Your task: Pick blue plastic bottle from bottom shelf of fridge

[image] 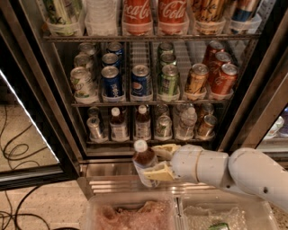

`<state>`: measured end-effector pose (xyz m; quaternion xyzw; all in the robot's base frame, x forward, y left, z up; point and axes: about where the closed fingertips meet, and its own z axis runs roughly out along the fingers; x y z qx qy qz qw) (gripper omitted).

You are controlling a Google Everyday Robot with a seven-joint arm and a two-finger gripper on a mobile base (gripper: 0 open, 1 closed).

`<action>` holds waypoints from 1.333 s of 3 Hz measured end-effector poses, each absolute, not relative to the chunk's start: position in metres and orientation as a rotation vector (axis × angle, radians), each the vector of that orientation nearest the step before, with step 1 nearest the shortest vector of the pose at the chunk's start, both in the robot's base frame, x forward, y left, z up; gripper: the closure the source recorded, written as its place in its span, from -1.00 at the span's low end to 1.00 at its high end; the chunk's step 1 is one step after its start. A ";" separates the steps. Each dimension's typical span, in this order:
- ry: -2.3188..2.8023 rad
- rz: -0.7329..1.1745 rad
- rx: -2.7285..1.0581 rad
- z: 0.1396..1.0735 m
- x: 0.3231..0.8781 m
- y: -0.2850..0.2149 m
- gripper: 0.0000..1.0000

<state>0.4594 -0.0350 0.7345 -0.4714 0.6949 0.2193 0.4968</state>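
Note:
The blue plastic bottle (144,162), a small clear bottle with a white cap, dark brown drink and whitish label, is out in front of the fridge (54,103), held upright. My gripper (160,162) comes in from the right on a white arm and is shut on the bottle, one yellowish finger behind it and one in front. The bottle hangs in front of and just below the front rail of the bottom shelf (126,140), over the stainless steel base (103,170). Two similar brown bottles (119,126) still stand on that shelf.
The middle rack holds Pepsi cans (140,81), green cans (168,81) and orange cans (197,80). The top rack holds Coca-Cola cans (137,13). The open glass door (31,130) stands at left. Two clear bins (135,211) sit below. Black cables (13,152) lie on the floor.

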 end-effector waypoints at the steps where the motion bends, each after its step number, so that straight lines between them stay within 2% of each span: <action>1: 1.683 0.531 -1.142 0.732 0.459 -0.035 1.00; 3: 1.688 0.479 -1.157 0.746 0.399 -0.013 1.00; 4: 1.689 0.478 -1.156 0.747 0.399 -0.013 1.00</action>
